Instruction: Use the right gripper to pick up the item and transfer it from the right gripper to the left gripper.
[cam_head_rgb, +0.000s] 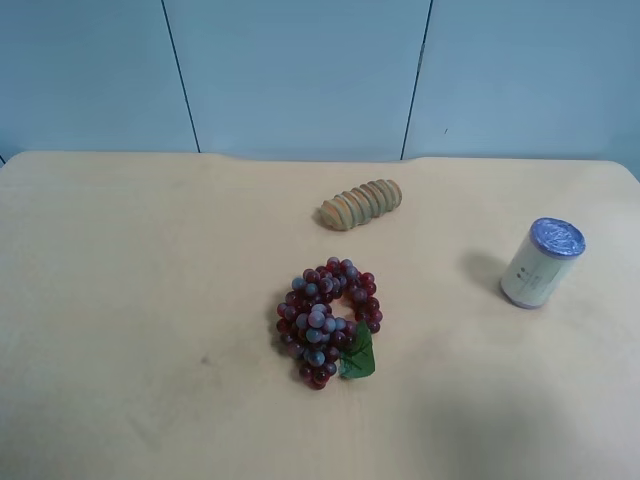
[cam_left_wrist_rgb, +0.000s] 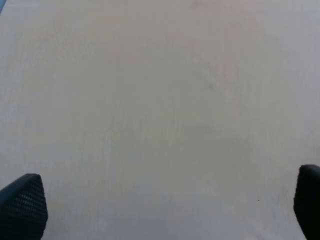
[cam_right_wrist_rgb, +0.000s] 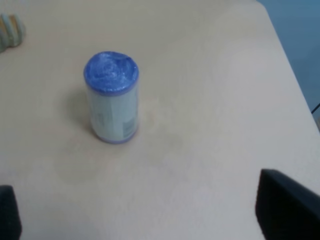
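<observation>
Exterior high: I see the item (cam_head_rgb: 542, 263) upright on the bench (cam_head_rgb: 150, 300), view-right side, well apart from the grape bunch (cam_head_rgb: 328, 322).
Right wrist: item upright; right gripper (cam_right_wrist_rgb: 145, 210) jaws released, holding nothing.
Left wrist: left gripper (cam_left_wrist_rgb: 165, 205) jaws released over the bench.

Cream can (cam_head_rgb: 541, 265) with blue lid (cam_head_rgb: 557, 237); dark-red grapes (cam_head_rgb: 328, 320); tan ribbed wooden piece (cam_head_rgb: 361, 204).

You could read no text, brand or number here. The item (cam_right_wrist_rgb: 111, 97) bore small printed marks on its cream side wall, yet they were too blurred to make out.
</observation>
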